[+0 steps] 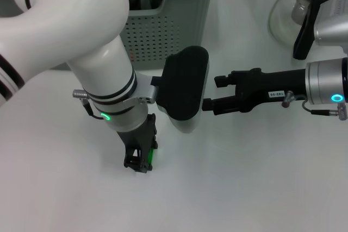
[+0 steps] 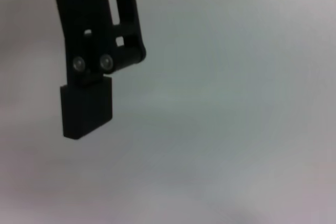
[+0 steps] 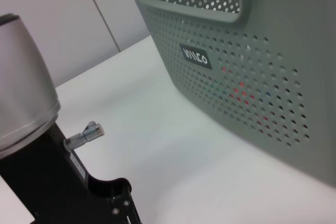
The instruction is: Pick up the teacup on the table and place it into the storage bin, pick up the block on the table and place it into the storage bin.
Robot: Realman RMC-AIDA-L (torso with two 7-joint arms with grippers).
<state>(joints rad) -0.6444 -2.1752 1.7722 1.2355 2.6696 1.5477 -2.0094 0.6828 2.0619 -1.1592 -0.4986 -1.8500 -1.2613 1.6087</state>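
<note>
White table (image 1: 244,177), glass coffee pot (image 1: 304,9) with black handle, far right corner

Matt grey-green perforated plastic for the bin (image 1: 168,25); smooth white surface (image 1: 244,177) beneath it; clear glossy glass jug (image 1: 296,12) well right of bin; glossy white arm shell (image 1: 81,20).

small black label (image 3: 196,56) on the storage bin (image 3: 273,51), white lettering, not clearly legible
</note>
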